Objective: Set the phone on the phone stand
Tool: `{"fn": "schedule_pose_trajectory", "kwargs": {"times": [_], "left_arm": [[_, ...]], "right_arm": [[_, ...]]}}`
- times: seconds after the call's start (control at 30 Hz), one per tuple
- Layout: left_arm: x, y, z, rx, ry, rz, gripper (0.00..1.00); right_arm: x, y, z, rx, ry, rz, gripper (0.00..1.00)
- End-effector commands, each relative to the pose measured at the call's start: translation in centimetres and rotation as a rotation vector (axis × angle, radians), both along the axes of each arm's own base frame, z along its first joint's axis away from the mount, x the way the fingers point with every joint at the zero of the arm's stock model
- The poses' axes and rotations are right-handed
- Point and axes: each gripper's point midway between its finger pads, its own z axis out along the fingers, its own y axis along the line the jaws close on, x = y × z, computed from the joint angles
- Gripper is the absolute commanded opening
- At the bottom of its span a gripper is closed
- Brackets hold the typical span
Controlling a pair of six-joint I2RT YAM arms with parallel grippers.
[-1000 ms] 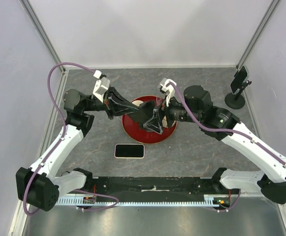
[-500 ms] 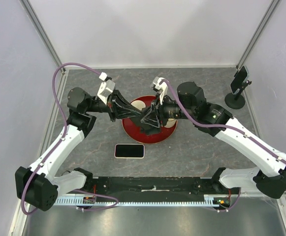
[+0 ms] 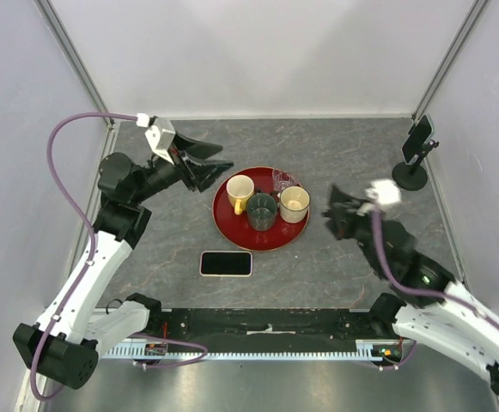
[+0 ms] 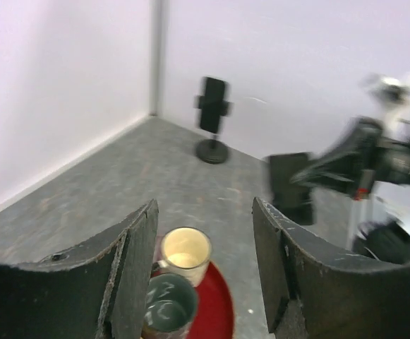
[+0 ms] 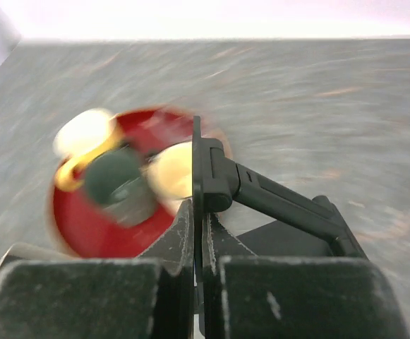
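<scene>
The black phone point(image 3: 226, 263) lay flat (screen dark) on the tabletop point(image 3: 335, 146); the black phone stand point(image 3: 413, 163) stood upright, far-right corner.

The left gripper point(image 3: 210, 167) hangs just left of the red tray point(image 3: 229, 230), jaws spread wide. The right gripper point(image 3: 338, 216), right of the tray, pinches a black hinged plate point(image 5: 261, 189).

One phone point(image 3: 226, 263), one pole stand point(image 3: 412, 167), one folding stand point(image 5: 268, 195), tray point(image 3: 232, 225), three cups point(image 3: 294, 202), glass point(image 3: 281, 179).
</scene>
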Motion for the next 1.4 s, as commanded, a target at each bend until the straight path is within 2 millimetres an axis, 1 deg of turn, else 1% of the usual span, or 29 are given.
{"fn": "schedule_pose_trajectory", "kwargs": {"times": [0.0,0.03,0.07,0.13,0.23,0.3,0.33,0.4,0.47,0.53,0.57,0.6,0.63,0.73,0.77,0.8,0.87,0.9,0.93,0.97,1.0,1.07,1.1,1.13,1.17,1.2,1.23,1.3,1.37], "left_arm": [[5.3,4.4,0.0,-0.046,0.078,0.33,0.62],[5.5,4.6,0.3,-0.061,0.081,0.325,0.62],[6.0,5.3,0.3,-0.076,0.095,0.335,0.62],[5.9,5.2,0.5,-0.129,0.123,0.273,0.62],[6.6,5.7,-0.4,-0.183,0.197,0.227,0.61],[6.9,6.1,-0.4,-0.194,0.206,0.212,0.61],[7.0,6.1,-0.4,-0.193,0.208,0.21,0.61],[7.2,6.5,-0.5,-0.19,0.204,0.223,0.61],[7.0,6.7,-0.3,-0.183,0.184,0.232,0.61],[7.0,6.7,-0.2,-0.18,0.176,0.235,0.61],[7.0,6.7,-0.3,-0.179,0.175,0.237,0.61],[7.1,6.7,-0.4,-0.178,0.178,0.236,0.61],[7.1,6.6,-0.4,-0.176,0.18,0.234,0.61],[7.0,6.7,-0.3,-0.176,0.175,0.232,0.61],[6.8,6.6,-0.1,-0.177,0.169,0.227,0.61],[6.7,6.5,0.0,-0.178,0.169,0.223,0.61],[6.4,6.5,0.2,-0.181,0.166,0.216,0.61],[6.3,6.5,0.3,-0.185,0.164,0.211,0.61],[6.2,6.4,0.5,-0.188,0.154,0.206,0.61],[6.0,6.4,0.5,-0.188,0.153,0.197,0.61],[5.9,6.4,0.7,-0.192,0.15,0.195,0.6],[5.8,6.4,0.8,-0.193,0.147,0.195,0.6],[5.8,6.4,0.8,-0.194,0.146,0.194,0.6],[5.8,6.4,0.8,-0.195,0.146,0.194,0.6],[5.7,6.3,0.8,-0.196,0.144,0.191,0.6],[5.8,6.3,0.7,-0.197,0.148,0.189,0.6],[6.0,6.3,0.5,-0.199,0.158,0.19,0.6],[6.1,6.2,0.4,-0.206,0.168,0.177,0.6],[6.1,6.0,0.3,-0.216,0.177,0.159,0.59]], "right_arm": [[-1.6,-16.2,2.3,0.206,-0.229,-0.77,0.0],[-2.7,-17.9,1.9,0.242,-0.249,-0.815,0.0],[-3.2,-18.8,1.8,0.255,-0.258,-0.845,0.0],[-4.1,-20.6,1.5,0.237,-0.272,-0.91,0.0],[-4.2,-21.0,1.9,0.208,-0.276,-0.945,0.0],[-3.7,-20.5,2.4,0.181,-0.285,-0.939,0.0],[-3.0,-19.5,2.3,0.106,-0.284,-0.904,0.0],[-1.9,-18.3,2.8,0.104,-0.296,-0.875,0.0],[0.2,-16.0,2.4,0.026,-0.286,-0.806,0.0],[2.5,-16.0,2.0,-0.005,-0.283,-0.791,0.0],[4.2,-14.0,2.1,0.047,-0.289,-0.656,0.0],[5.3,-16.5,2.2,0.048,-0.286,-0.712,0.0],[6.7,-16.5,1.1,0.029,-0.242,-0.684,0.0],[9.2,-18.1,0.6,0.085,-0.223,-0.586,0.0],[9.6,-18.3,0.4,0.118,-0.232,-0.557,0.0],[9.9,-20.1,-1.1,0.142,-0.21,-0.542,0.0],[10.4,-21.2,-0.5,0.204,-0.245,-0.497,0.0],[10.4,-22.3,-2.0,0.282,-0.205,-0.472,0.0],[10.5,-23.1,-0.6,0.3,-0.283,-0.453,0.0],[10.4,-23.6,-0.8,0.324,-0.296,-0.438,0.0],[10.2,-25.4,-2.3,0.352,-0.279,-0.477,0.0],[10.0,-26.1,-1.7,0.322,-0.345,-0.46,0.01],[9.8,-26.6,-3.5,0.322,-0.329,-0.475,0.01],[9.6,-26.4,-2.4,0.291,-0.407,-0.444,0.01],[9.4,-26.3,-2.7,0.286,-0.421,-0.431,0.02],[9.5,-26.3,-4.3,0.291,-0.396,-0.423,0.01],[9.5,-26.1,-3.7,0.271,-0.434,-0.395,0.0],[9.8,-26.4,-5.4,0.277,-0.39,-0.371,0.0],[9.9,-26.4,-5.5,0.287,-0.4,-0.344,0.0]]}}
